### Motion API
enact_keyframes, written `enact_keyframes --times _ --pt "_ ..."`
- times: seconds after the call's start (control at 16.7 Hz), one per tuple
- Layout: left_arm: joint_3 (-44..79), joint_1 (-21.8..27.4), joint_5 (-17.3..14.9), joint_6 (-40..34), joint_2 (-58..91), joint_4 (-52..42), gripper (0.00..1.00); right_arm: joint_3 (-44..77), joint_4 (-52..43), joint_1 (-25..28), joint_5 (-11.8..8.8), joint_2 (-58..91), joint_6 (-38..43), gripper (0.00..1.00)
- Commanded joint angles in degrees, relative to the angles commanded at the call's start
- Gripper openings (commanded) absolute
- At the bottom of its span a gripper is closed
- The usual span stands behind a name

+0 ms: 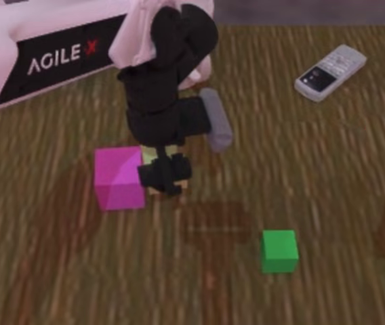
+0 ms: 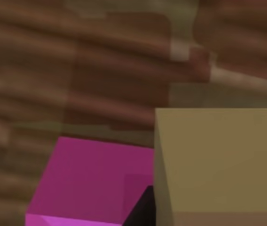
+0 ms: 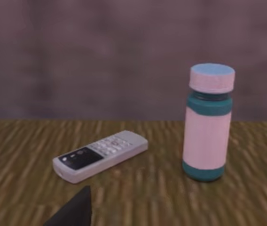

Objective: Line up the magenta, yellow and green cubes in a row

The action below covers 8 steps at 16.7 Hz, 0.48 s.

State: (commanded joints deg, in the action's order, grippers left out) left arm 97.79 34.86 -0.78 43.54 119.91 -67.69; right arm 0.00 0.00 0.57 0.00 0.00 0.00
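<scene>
Left gripper (image 1: pixel 166 175) down over yellow cube (image 1: pixel 153 154), touching magenta cube (image 1: pixel 118 178); can't tell finger opening. Green cube (image 1: pixel 278 250) well apart.

Top view looks down; left wrist view sits close above the magenta cube (image 2: pixel 91 181).

A rendered tabletop scene rather than a real room: flat-shaded wood-grain table (image 1: pixel 328 284), plain grey-mauve backdrop wall (image 3: pixel 100 52), and household clutter far right, a grey remote control (image 1: pixel 330 72) and white teal-banded pill bottle (image 3: pixel 208 125).
</scene>
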Motion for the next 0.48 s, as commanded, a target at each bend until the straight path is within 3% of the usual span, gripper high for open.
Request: enact_keyframes --times 0.24,0.48 --pt "-1.31 11.75 0.01 -1.74 -1.89 -0.27 0.0 0.0 0.0 0.0 0.0 0.0 0.0 1.0" --pt "-1.73 14.45 0.06 -2.27 -2.63 -0.19 0.0 0.0 0.0 0.0 0.0 0.0 0.0 1.0"
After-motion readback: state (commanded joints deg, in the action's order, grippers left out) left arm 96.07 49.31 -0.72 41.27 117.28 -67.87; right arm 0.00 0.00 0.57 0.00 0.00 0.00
